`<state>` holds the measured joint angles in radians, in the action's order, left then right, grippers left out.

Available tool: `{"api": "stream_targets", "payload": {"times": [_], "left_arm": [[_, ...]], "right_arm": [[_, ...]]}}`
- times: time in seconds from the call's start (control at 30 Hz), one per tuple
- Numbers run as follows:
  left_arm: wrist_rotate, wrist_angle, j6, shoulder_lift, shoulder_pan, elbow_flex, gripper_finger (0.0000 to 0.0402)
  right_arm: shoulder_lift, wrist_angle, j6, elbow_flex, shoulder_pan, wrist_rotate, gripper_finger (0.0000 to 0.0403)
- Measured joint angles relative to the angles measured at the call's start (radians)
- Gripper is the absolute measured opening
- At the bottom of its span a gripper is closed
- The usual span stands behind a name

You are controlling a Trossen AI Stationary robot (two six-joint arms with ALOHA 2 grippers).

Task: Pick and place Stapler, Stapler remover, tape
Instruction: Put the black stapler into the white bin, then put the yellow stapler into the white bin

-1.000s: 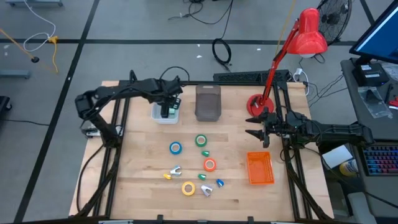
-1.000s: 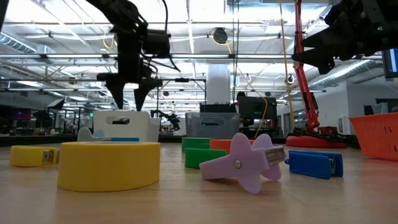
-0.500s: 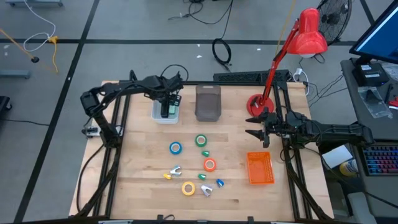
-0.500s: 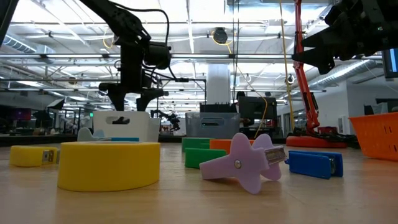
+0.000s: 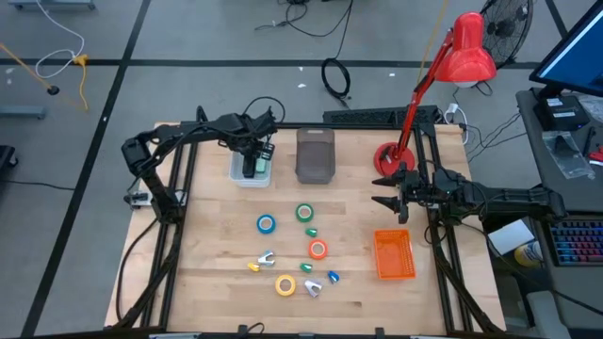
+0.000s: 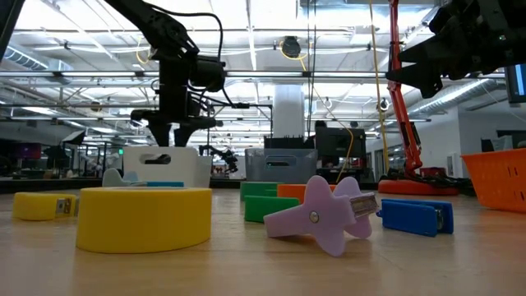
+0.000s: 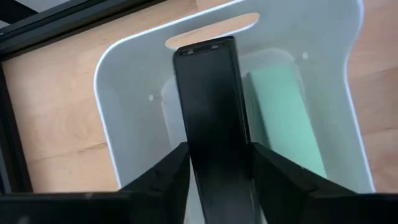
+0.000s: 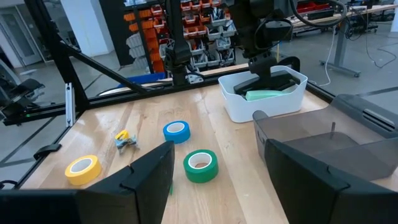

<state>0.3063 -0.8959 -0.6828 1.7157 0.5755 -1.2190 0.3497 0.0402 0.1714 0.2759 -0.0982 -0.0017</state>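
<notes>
My left gripper (image 5: 252,153) reaches down into the white bin (image 5: 237,175) at the table's far left. It is open, with one finger close on each side of a black stapler (image 7: 211,106) that lies in the bin beside a green stapler (image 7: 283,118). Blue tape (image 5: 267,223), green tape (image 5: 304,213), orange tape (image 5: 317,249) and yellow tape (image 5: 285,284) lie flat on the table. A purple stapler remover (image 6: 325,214) and a white one (image 5: 264,259) lie near them. My right gripper (image 5: 384,191) hovers open at the right, touching nothing. My left gripper comes from above, pointing down, with its fingers (image 7: 177,168) standing along the sides of the black stapler's near part (image 7: 214,155). I cannot tell whether they touch it. The stapler rests in the bin.
A grey bin (image 5: 315,155) stands right of the white bin, and an orange basket (image 5: 394,254) sits near the right edge. A red lamp's base (image 5: 386,157) stands at the far right. Small blue (image 5: 334,277) and green (image 5: 312,231) staplers lie among the tapes.
My left gripper has moved down toward the white bin, so its fingertips now dip behind the bin's rim in the low view. The black stapler has stayed in the bin.
</notes>
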Motion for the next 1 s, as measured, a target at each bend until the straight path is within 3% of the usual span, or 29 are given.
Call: {"api": "stream_targets", "payload": {"times": [0.5, 0.8, 1.0], "left_arm": [[-0.044, -0.041, -0.029, -0.011, 0.002, 0.0, 0.0119], [-0.099, -0.044, -0.03, -0.028, 0.0, 0.0, 0.0006], [-0.1, -0.042, -0.047, -0.06, -0.003, 0.0, 0.0023]], "right_arm": [[0.0, 0.0, 0.0, 0.0, 0.0, 0.0, 0.0242], [0.0, 0.0, 0.0, 0.0, 0.0, 0.0, 0.0242], [0.0, 0.0, 0.0, 0.0, 0.0, 0.0, 0.0242]]}}
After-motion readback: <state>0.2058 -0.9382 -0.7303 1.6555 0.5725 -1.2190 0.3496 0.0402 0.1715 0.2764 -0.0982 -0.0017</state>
